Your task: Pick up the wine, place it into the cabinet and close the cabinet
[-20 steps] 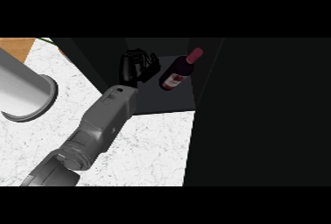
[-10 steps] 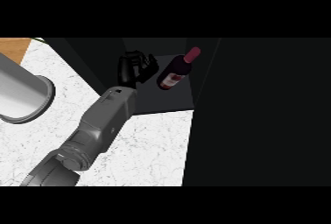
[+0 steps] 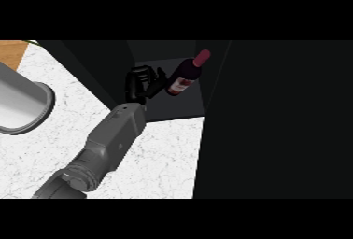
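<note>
Here, wine bottle [image 3: 183, 78], likely heavy, slick, breakable glass, best gripped mid-body; hand [image 3: 140, 83] at nine o'clock, fingers relaxed, holding nothing.

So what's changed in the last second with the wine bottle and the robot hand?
The robot hand has edged back toward the cabinet's opening, and the wine bottle stands as before inside the dark cabinet; whether they touch is unclear. The forearm shifted slightly with it. The bottle has stayed inside the cabinet, and the grey pot has stayed on the marble counter.
</note>
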You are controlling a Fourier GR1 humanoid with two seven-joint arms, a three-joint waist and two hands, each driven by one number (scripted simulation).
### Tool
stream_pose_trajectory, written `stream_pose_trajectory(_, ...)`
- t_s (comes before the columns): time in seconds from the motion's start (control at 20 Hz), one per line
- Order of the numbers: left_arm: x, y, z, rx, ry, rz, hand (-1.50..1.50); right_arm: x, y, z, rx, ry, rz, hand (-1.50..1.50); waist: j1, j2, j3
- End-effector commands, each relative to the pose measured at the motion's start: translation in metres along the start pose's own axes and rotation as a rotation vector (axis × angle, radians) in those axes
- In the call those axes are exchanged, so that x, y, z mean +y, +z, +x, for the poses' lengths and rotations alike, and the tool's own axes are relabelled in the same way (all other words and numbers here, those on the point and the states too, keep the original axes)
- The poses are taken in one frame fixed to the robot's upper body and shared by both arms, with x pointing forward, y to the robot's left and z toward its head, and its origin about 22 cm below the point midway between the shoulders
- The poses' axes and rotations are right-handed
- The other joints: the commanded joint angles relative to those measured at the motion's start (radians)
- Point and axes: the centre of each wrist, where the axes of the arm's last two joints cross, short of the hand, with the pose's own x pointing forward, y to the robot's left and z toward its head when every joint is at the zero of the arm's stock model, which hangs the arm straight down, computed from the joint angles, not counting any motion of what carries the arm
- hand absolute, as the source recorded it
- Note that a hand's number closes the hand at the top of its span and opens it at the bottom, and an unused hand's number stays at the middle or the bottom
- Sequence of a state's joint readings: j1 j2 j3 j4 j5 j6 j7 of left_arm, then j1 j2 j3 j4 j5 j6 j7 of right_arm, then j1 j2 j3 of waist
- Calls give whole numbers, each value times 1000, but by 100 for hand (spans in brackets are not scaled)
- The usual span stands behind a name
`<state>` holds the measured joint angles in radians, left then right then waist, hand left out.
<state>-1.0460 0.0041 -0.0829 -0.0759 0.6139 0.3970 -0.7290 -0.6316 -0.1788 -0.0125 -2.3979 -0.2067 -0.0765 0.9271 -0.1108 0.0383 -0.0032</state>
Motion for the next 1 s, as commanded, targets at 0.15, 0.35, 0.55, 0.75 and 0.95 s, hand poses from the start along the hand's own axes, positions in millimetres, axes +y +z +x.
stream_pose_trajectory(0.15,17,19,-28,48,86,10,150,5,4,0,-4,-19,52,-150,-35,2,-1)
stream_pose_trajectory(0.35,16,18,-26,67,116,7,150,0,5,1,-16,-29,49,-150,-38,3,0)
stream_pose_trajectory(0.55,31,35,-47,104,108,5,150,2,1,-1,-32,-44,51,-150,-60,-1,-1)
stream_pose_trajectory(0.75,41,48,-61,112,85,31,150,2,1,-1,-8,-39,49,-150,-57,-6,-2)
stream_pose_trajectory(0.95,39,45,-58,103,80,56,150,2,-3,-6,-12,-63,72,-150,-75,3,-2)
